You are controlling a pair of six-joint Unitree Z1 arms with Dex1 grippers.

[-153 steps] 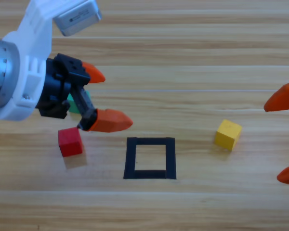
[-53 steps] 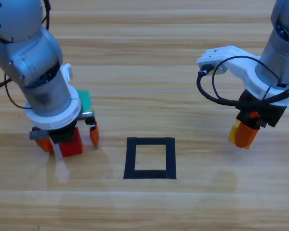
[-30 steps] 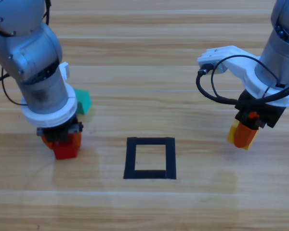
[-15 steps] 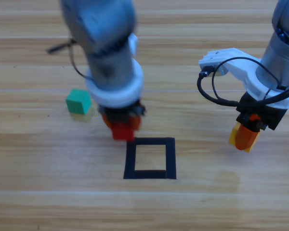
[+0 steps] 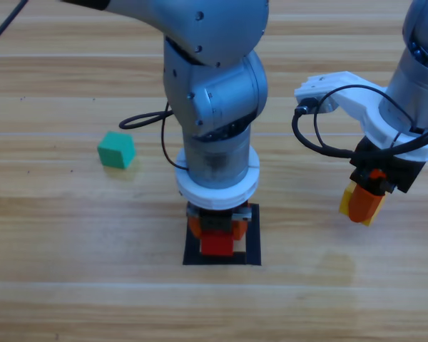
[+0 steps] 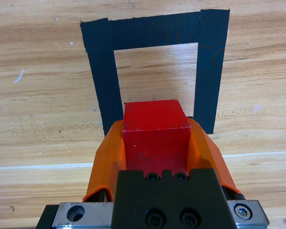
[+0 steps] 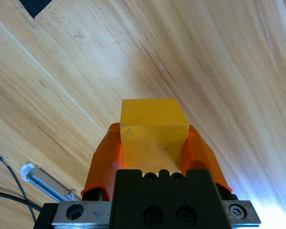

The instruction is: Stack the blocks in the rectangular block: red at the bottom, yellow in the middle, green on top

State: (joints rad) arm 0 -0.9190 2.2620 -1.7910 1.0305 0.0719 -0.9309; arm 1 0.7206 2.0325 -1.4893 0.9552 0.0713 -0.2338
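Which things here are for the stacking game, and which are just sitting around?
For the game:
red cube, held in the left gripper over the black tape square
yellow cube, held in the right gripper
green cube, on the table by itself

Just around:
wooden table

Red cube (image 5: 216,243): plain, solid red, set over the black tape outline (image 5: 252,242), which frames bare pale wood. Yellow cube (image 7: 154,126): plain yellow, right of the outline. Teal-green cube (image 5: 116,149): plain, left of the outline. Table (image 5: 71,285): light wood with streaked grain.
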